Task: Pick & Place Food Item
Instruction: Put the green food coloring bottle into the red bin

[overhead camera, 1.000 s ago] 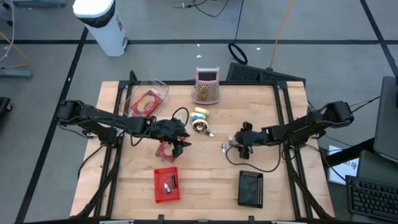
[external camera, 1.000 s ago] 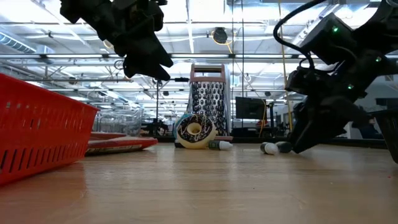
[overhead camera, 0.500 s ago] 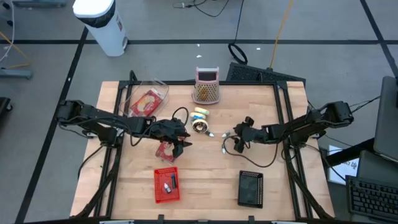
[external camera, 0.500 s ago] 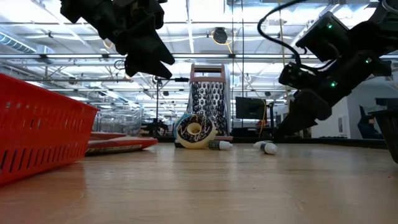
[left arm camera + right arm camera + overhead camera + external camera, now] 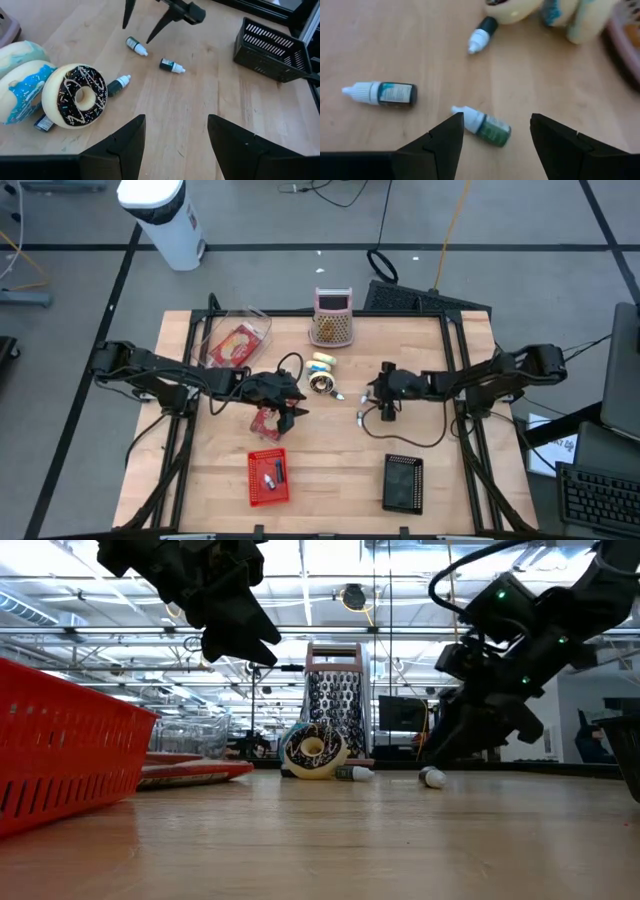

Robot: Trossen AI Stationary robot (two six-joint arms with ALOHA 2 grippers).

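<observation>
Table [image 5: 330, 470]: we found a pale wooden top carrying all the items listed below.

Left arm: it reached in from the left side. We saw the left gripper [image 5: 283, 402] held above the board, left of the doughnuts, fingers [image 5: 125, 142] spread apart and nothing between them.

Right arm: it reached in from the right side. The right gripper [image 5: 372, 397] hung low over the middle of the table, fingers [image 5: 445, 137] parted and empty, directly over the small bottles.

Clear box [image 5: 233, 338]: it lay at the far left corner, with a red packet inside.

Grater [image 5: 332, 317]: it stood upright at the far edge, near the centre.

Black basket [image 5: 403, 482]: it sat at the near edge, right of centre; we could not see its contents.

Red basket [image 5: 268, 478]: it sat at the near edge, left of centre, with small items inside that we could not identify.

Chocolate doughnut [image 5: 80, 95]: the food item stood on edge near the table's centre, leaning against a blue-iced doughnut [image 5: 22, 92]. Neither gripper touched it.

Dropper bottles: a green bottle [image 5: 486, 126] lay between the right fingers in the wrist view, a dark bottle [image 5: 382, 93] lay just beside it, and a third bottle [image 5: 482, 34] lay closer to the doughnuts. All were flat on the wood.
</observation>
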